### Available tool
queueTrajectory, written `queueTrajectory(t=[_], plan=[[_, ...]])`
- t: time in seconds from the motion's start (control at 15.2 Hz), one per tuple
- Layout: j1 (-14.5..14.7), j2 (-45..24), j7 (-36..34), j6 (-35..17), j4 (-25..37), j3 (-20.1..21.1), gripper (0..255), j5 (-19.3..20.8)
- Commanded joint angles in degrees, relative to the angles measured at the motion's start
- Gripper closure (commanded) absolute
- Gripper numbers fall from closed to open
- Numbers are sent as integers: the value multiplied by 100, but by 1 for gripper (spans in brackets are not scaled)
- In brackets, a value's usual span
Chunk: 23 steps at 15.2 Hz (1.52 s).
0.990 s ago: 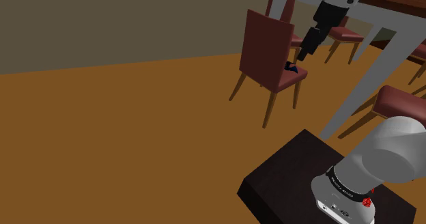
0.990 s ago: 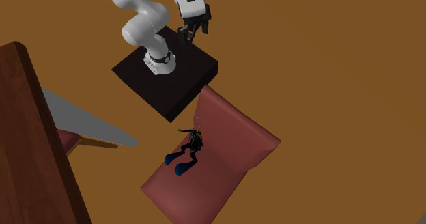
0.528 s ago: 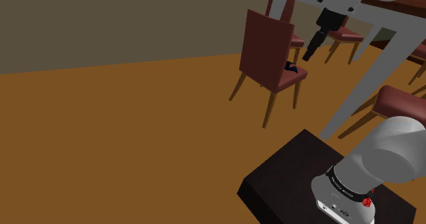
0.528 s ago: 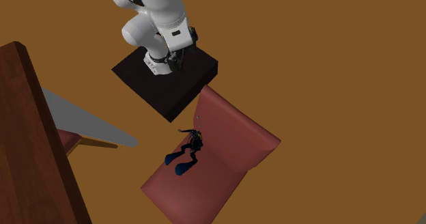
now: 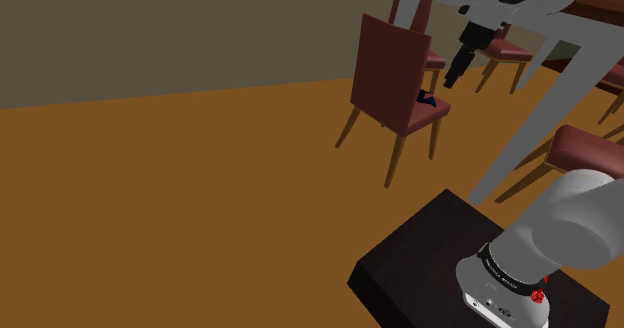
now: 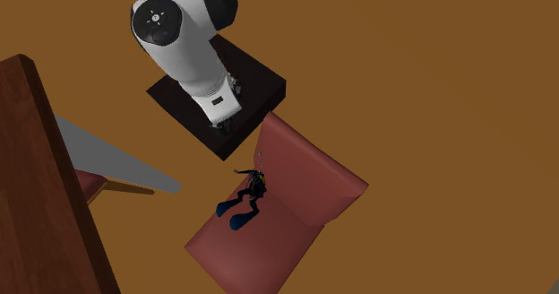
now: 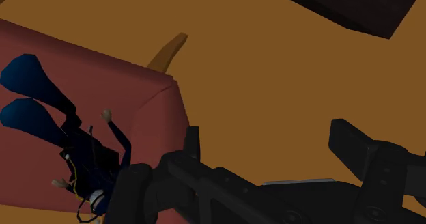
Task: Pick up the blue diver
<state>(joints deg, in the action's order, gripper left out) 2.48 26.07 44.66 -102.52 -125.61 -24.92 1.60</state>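
Swung farther out from its stand [image 5: 425, 261], the claw [image 5: 452, 79] now hangs open and empty short of the red chair [image 5: 385, 71], where the blue diver [image 6: 244, 199] lies untouched on the seat beside the backrest, so lowering, gripping and lifting all remain.

In the shoulder view my stand [image 5: 420, 258] sits at the lower right. The chair [image 5: 388, 71] stands above it, right of centre, with the diver [image 5: 427, 99] on its seat, just right of the backrest. My gripper [image 5: 453, 76] hangs up and right of the diver. The table [image 5: 538, 116] lies behind the chair, toward the upper right. In the second exterior view the diver lies mid-frame, the stand above it, the table along the left edge.
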Motion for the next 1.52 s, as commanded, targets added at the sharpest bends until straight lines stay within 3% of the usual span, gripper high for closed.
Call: queueTrajectory(t=[0.0, 0.4, 0.59, 1.19, 1.25, 1.45], plan=[[79, -382, 578, -94, 216, -327, 0, -114], [266, -1939, 2406, -123, 1253, -1240, 0, -939], [164, -2834, 3302, 37, 1893, -1502, 0, -1537], [129, -2981, 3479, -491, 1453, -1471, 0, -1668], [130, -2967, 3479, -503, 1430, -1472, 255, -1660], [130, -2972, 3479, -502, 1435, -1471, 255, -1664]])
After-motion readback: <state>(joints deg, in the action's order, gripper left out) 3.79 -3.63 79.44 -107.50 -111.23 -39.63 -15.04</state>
